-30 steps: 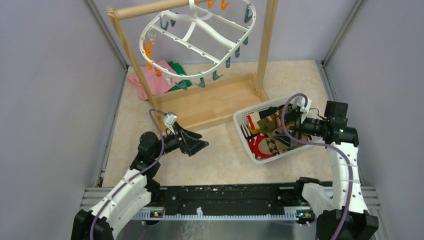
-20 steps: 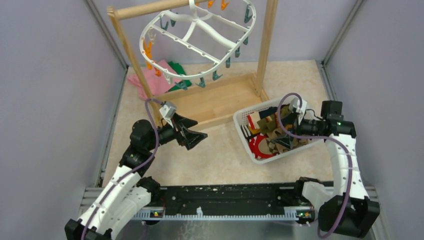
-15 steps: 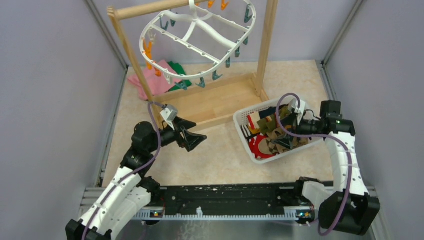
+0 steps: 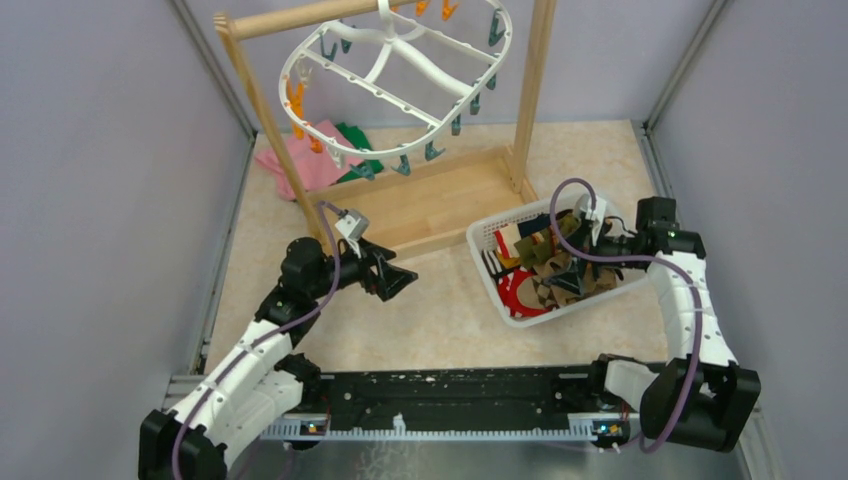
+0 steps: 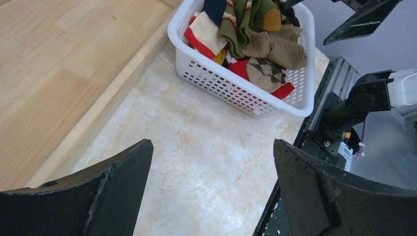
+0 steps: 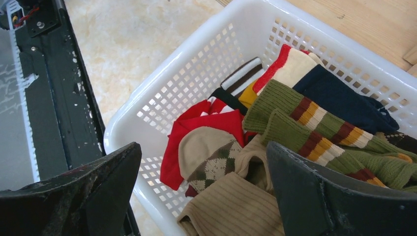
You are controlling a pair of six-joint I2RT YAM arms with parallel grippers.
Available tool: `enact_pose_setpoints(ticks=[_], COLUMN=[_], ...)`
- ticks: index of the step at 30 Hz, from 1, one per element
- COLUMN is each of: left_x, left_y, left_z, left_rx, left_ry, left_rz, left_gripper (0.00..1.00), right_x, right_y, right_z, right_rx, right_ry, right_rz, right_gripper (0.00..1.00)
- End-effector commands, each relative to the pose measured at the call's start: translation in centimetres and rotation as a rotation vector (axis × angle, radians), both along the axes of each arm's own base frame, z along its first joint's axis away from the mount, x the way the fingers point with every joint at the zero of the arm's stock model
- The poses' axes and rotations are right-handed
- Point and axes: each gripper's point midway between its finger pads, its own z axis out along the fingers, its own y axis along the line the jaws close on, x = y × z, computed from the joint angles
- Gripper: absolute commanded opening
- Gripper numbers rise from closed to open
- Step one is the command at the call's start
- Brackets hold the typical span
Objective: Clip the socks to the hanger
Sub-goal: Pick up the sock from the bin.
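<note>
The socks [image 4: 545,265] lie piled in a white slotted basket [image 4: 488,240] at the right. In the right wrist view I see a tan ribbed sock [image 6: 241,209], an argyle sock [image 6: 209,160], a red sock [image 6: 179,142], olive striped socks [image 6: 314,130] and a navy sock [image 6: 344,101]. My right gripper [image 4: 570,268] is open just above the pile, holding nothing. The white oval hanger [image 4: 395,70] with teal and orange clips hangs from the wooden rack at the back. My left gripper [image 4: 398,280] is open and empty over the bare tabletop, left of the basket [image 5: 246,93].
The wooden pole rack [image 4: 420,205] with its flat base stands at the back centre. Pink and green folded cloths [image 4: 325,150] lie behind its left post. Grey walls close in both sides. The black base rail [image 4: 450,400] runs along the near edge.
My left arm turned its open gripper but barely moved it. My right gripper sank a little over the basket and turned slightly.
</note>
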Motion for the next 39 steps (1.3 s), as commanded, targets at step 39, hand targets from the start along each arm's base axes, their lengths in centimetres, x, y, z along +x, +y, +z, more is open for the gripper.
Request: enact_pose_setpoints(ticks=[39], left_x=[-1.4], left_y=[-4.9], left_z=[-2.1], left_rx=[-0.2], left_ry=[0.069], left_rz=[-0.169], left_gripper=[0.87], right_x=[4.2], right_y=[1.0], right_z=[-0.6], right_rx=[-0.277], right_ry=[-0.416], right_rz=[0.358], right_gripper=[0.69])
